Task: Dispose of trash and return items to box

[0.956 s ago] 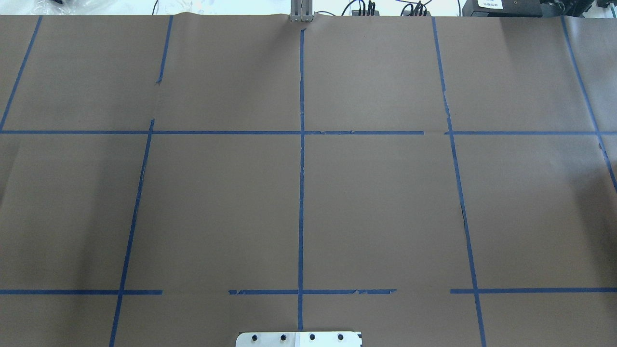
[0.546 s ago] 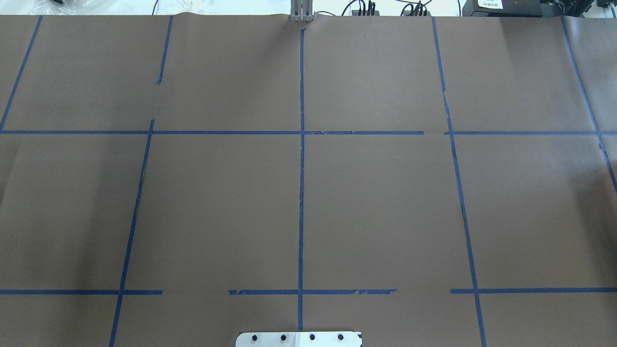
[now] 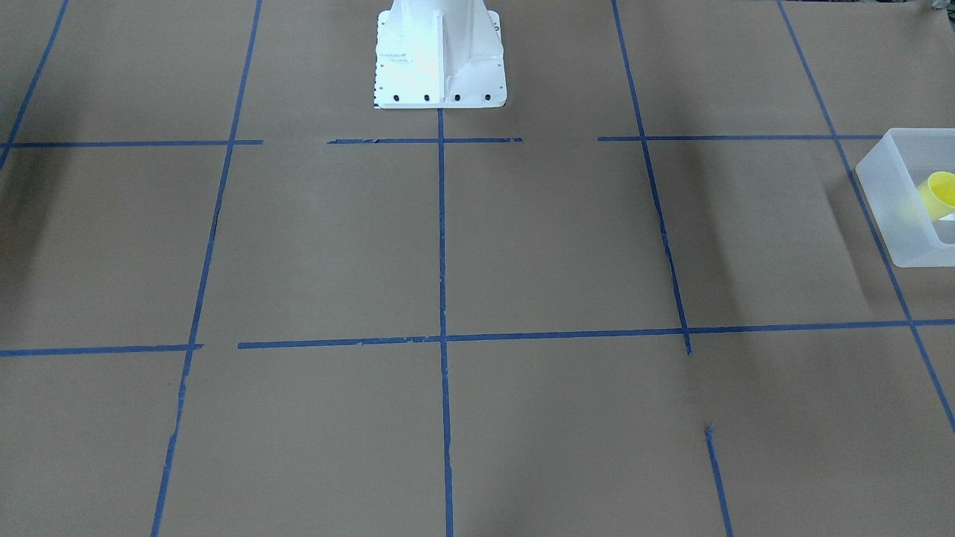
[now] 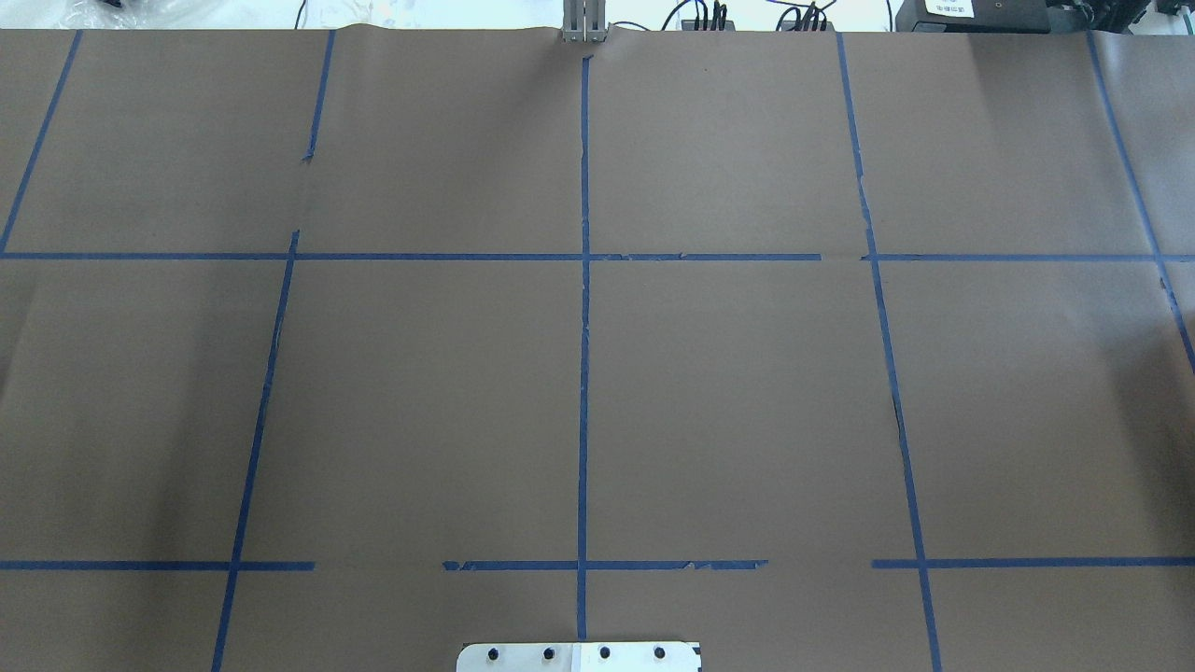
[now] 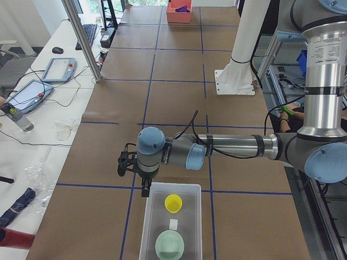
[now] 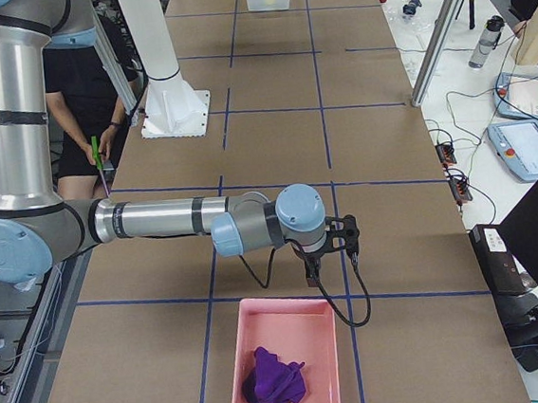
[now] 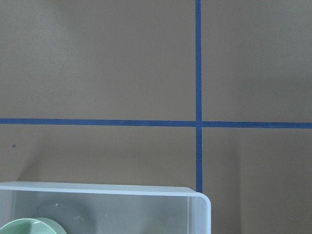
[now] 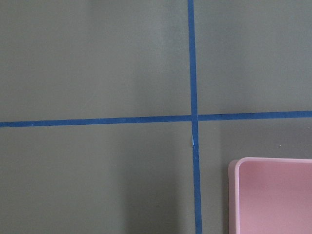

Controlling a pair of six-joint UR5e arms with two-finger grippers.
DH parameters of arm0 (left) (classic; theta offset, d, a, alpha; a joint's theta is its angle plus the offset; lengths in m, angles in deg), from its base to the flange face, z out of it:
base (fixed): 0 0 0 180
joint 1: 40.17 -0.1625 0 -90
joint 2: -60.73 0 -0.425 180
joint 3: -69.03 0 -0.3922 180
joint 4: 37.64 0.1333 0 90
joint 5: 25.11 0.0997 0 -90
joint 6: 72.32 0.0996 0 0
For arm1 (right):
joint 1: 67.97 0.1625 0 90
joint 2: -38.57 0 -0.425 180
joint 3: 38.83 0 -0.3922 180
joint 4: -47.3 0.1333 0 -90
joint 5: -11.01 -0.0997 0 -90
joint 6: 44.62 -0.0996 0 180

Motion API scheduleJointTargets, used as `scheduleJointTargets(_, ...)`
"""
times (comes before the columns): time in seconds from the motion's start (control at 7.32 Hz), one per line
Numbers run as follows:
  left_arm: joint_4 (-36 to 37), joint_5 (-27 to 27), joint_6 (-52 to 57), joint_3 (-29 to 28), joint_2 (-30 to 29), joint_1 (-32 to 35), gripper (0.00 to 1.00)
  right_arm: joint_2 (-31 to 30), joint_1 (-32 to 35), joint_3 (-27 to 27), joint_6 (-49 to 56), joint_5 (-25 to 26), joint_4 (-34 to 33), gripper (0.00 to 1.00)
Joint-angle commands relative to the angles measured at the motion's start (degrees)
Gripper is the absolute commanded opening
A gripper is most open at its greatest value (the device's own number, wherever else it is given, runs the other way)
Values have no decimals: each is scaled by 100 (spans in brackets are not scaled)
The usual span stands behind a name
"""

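The box [image 5: 157, 227], a frosted white bin, stands at the table's end on my left. In it lie a yellow cup [image 5: 173, 203], a pale green bowl [image 5: 169, 245] and a small white label. The front-facing view shows the box [image 3: 888, 201] and the cup [image 3: 938, 190] at its right edge. My left gripper [image 5: 124, 163] hovers just outside the box's far rim; I cannot tell whether it is open or shut. The left wrist view catches the box's corner [image 7: 146, 191] and the bowl [image 7: 34, 226]. My right gripper [image 6: 313, 257] hangs beside a pink tray [image 6: 312, 302]; I cannot tell its state either.
A crumpled purple cloth [image 6: 275, 377] lies in the pink tray, whose corner [image 8: 243, 168] shows in the right wrist view. The white robot base [image 3: 440, 56] stands at the table's middle. A person [image 6: 98, 104] stands behind the robot. Side desks hold tablets, cables and bottles.
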Motion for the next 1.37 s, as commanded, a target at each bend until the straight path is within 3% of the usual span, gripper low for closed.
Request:
scheduleJointTargets(0.0,-9,0,-2,1,5,-4,100,-27,-51,1,1,-26,-17,100)
scheduleJointTargets(1.23,-9,0,-2,10,-57,-4,100,-45,45,54,678,237,-368,100)
